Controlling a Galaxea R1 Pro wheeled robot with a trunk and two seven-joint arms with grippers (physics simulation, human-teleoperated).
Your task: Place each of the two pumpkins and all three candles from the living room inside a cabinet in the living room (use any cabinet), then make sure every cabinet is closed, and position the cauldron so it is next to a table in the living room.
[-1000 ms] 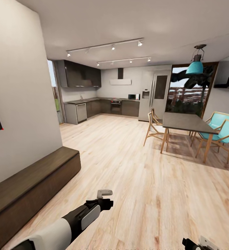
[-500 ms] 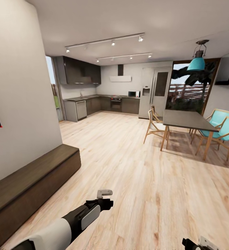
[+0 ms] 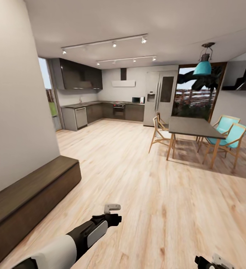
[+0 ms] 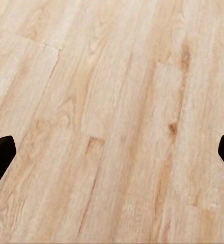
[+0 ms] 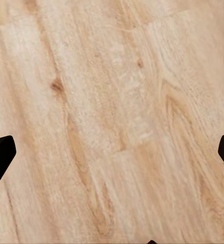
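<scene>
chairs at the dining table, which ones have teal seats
The two chairs on the far right side of the dining table have teal seats and backs. The chairs on its left side have wooden frames, the nearer one with a white seat and back.

Evenly bright rendered interior, daylight from glazed door, ceiling spotlights lit, soft shadow under dining table — wide-angle stretch at edges, wrist views slightly soft.
</scene>
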